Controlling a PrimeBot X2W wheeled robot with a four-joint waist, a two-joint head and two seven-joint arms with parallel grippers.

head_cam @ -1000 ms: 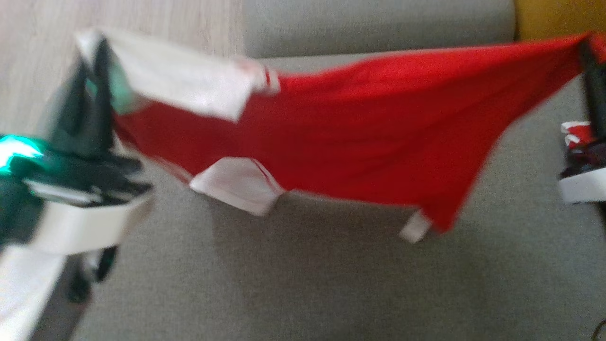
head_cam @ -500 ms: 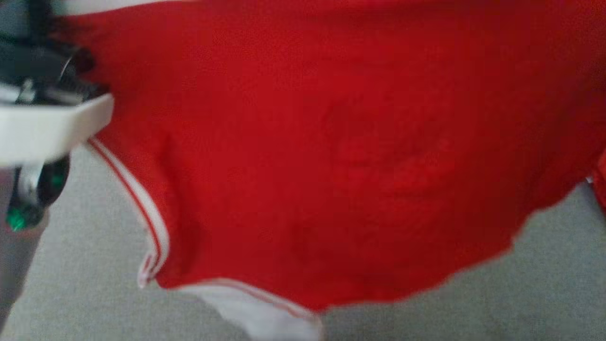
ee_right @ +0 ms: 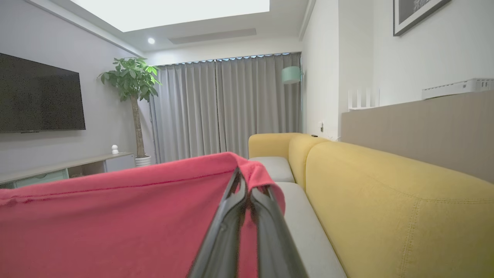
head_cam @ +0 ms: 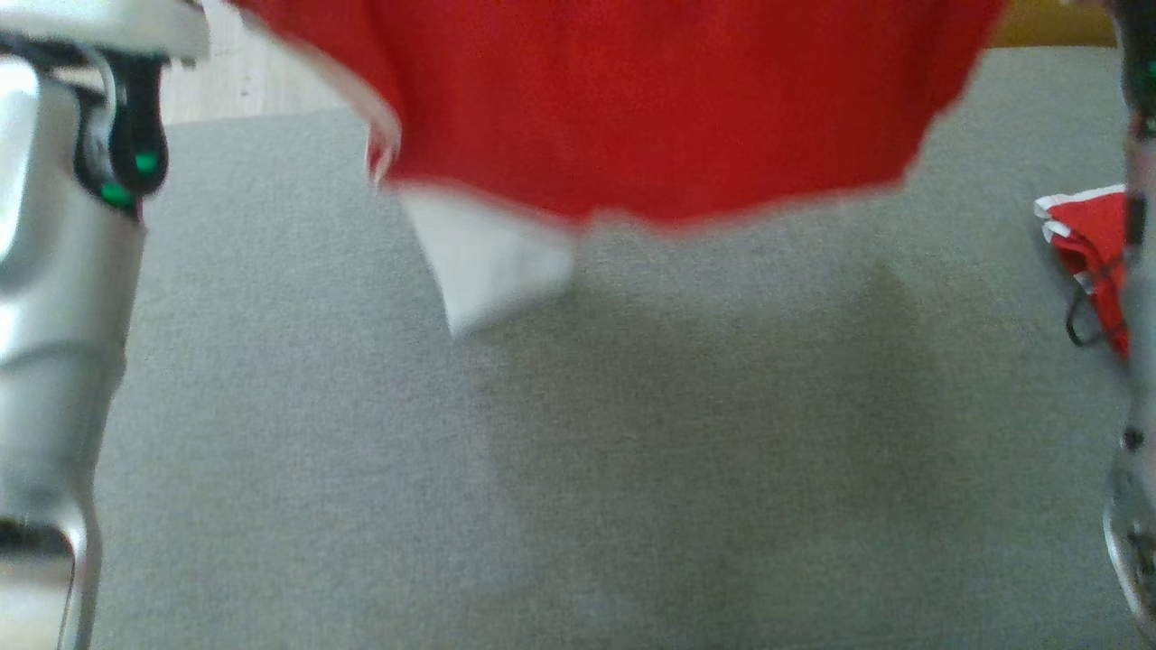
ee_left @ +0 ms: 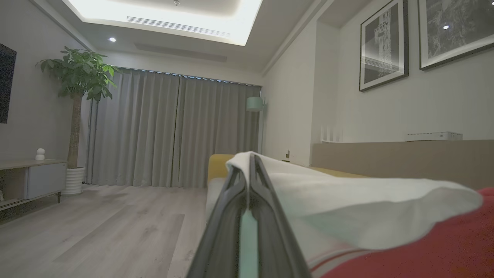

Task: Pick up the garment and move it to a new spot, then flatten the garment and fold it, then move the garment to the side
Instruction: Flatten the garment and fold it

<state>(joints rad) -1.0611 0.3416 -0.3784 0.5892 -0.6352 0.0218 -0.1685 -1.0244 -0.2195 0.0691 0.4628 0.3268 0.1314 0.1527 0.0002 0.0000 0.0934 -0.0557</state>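
Garment [head_cam: 632, 108] now rides higher in my head view, stretched left-right between left gripper [ee_left: 251, 160] and right gripper [ee_right: 244, 181], both pinched onto it, seat [head_cam: 578, 469] straight below.

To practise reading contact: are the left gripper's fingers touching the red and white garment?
Touching. In the left wrist view the left gripper has its fingers shut on the garment, whose white edge wraps over their tips.
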